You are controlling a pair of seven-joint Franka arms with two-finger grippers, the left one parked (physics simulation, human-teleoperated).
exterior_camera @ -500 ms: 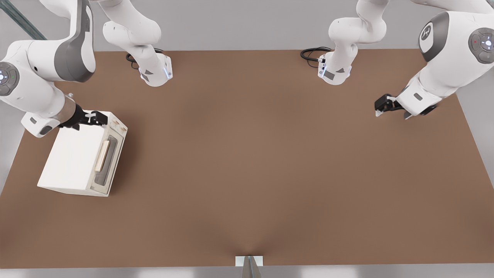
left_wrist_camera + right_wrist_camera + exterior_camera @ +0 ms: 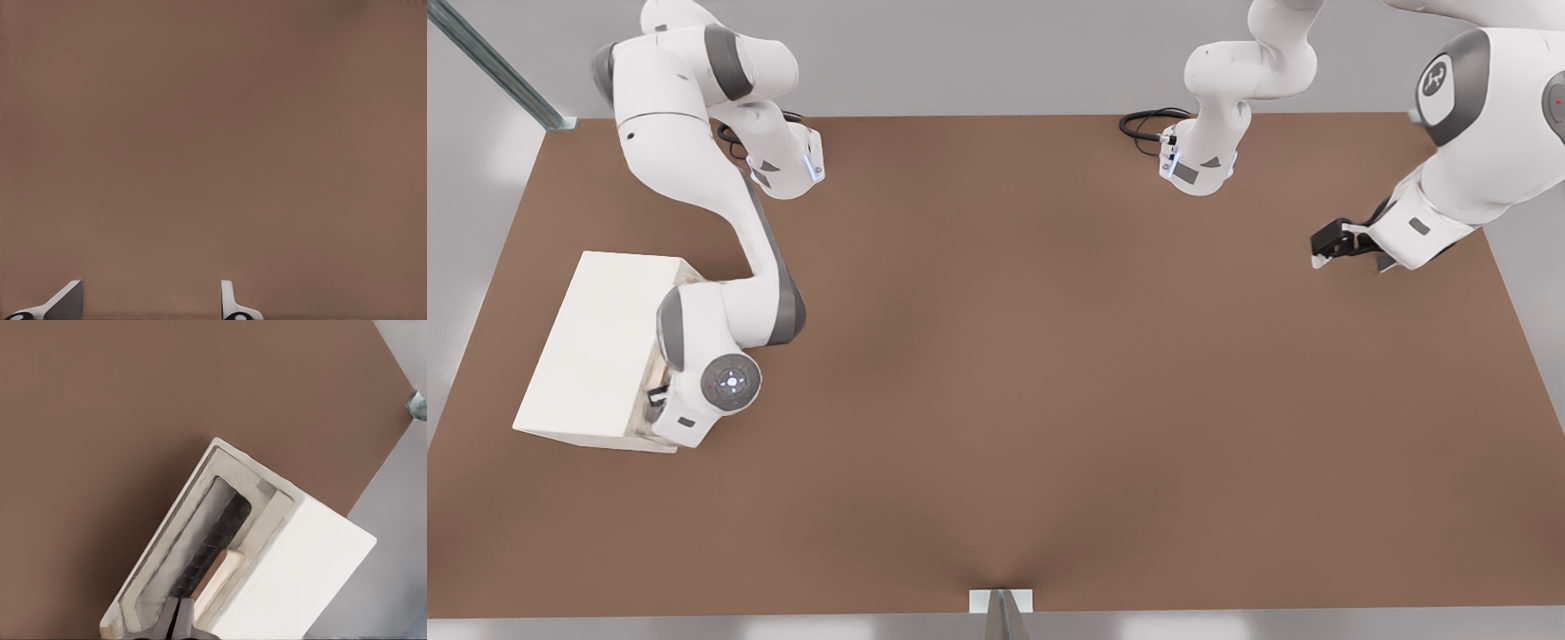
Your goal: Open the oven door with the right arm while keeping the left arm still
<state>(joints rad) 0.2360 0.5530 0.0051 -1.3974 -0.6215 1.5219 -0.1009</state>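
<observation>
Reaching over the oven door point(image 2: 200, 540) at the desk's point(image 2: 1049, 373) near-left, your right arm point(image 2: 694, 222) sets its pincer point(image 2: 177, 623) at the tan handle point(image 2: 217, 577). Its fingers look pressed together, gripping nothing visible. You're at the approach step, I judge; next, catch the handle and swing the door down.

Brown tabletop point(image 2: 1049, 373), grey floor point(image 2: 978, 53) beyond, even light.

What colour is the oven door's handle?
Pale tan handle, clearest in the right wrist view, by the hand.
</observation>
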